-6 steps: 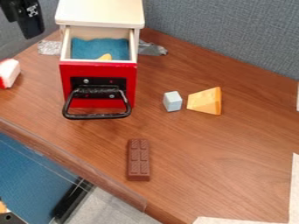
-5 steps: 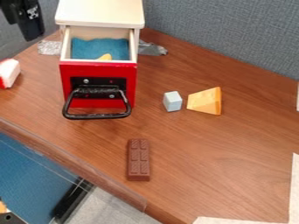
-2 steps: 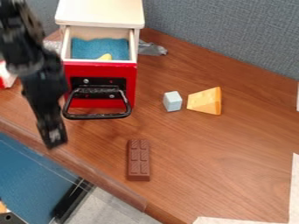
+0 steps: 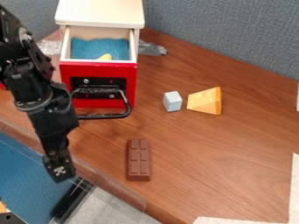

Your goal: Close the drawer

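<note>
The drawer (image 4: 130, 73) stands pulled out from its small white cabinet (image 4: 100, 13), which sits at the bench's (image 4: 234, 153) back corner; the red front faces the near edge. Inside lie a blue lining (image 4: 96, 46) and a small yellow piece (image 4: 106, 57), both apparently low enough to clear. The black handle (image 4: 111, 116) juts forward from the front, its left end hidden behind the arm (image 4: 41, 100).

The gripper (image 4: 60, 169) hangs across the near edge, left of the chocolate bar (image 4: 138, 159). How far open it is I cannot tell, and I see nothing held in it.

I judge this to be the approach, with closing not yet begun. The next move should bring the gripper in line with the red front, then push straight back toward the cabinet; an off-centre push could jam the drawer or snag the handle. The pale block (image 4: 172, 101) and yellow wedge (image 4: 204, 101), toward the right, should be out of the way.
</note>
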Controlling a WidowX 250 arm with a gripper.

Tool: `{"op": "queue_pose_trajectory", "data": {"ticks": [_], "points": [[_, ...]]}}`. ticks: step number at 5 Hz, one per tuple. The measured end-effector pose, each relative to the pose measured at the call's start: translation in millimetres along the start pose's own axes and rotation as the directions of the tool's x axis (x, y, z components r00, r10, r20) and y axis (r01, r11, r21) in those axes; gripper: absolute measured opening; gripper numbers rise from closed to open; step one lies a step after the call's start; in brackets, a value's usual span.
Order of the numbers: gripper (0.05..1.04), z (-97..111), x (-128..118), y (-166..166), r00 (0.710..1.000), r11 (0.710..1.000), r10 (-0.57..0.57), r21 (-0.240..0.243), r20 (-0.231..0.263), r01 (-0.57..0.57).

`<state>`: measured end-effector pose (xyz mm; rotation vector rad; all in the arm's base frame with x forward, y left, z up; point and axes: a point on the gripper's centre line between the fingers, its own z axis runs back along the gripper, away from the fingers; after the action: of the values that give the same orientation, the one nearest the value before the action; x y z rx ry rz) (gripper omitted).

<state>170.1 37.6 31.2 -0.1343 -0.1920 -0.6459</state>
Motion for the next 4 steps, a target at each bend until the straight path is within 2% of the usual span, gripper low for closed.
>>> {"op": "queue_pose_trajectory", "data": {"ticks": [1,2,3,4], "points": [[0.999,-4.4,9.3,-3.5,0.996,0.998,-0.06,-0.029,0.061,0.061],[0.999,-7.4,18.9,-2.3,0.99,0.996,-0.091,-0.014,0.105,0.093],[0.999,-11.7,25.7,2.2,0.986,0.994,-0.104,-0.011,0.133,0.107],[0.999,-5.5,43.6,7.5,0.983,0.995,-0.097,-0.015,0.155,0.1]]}}
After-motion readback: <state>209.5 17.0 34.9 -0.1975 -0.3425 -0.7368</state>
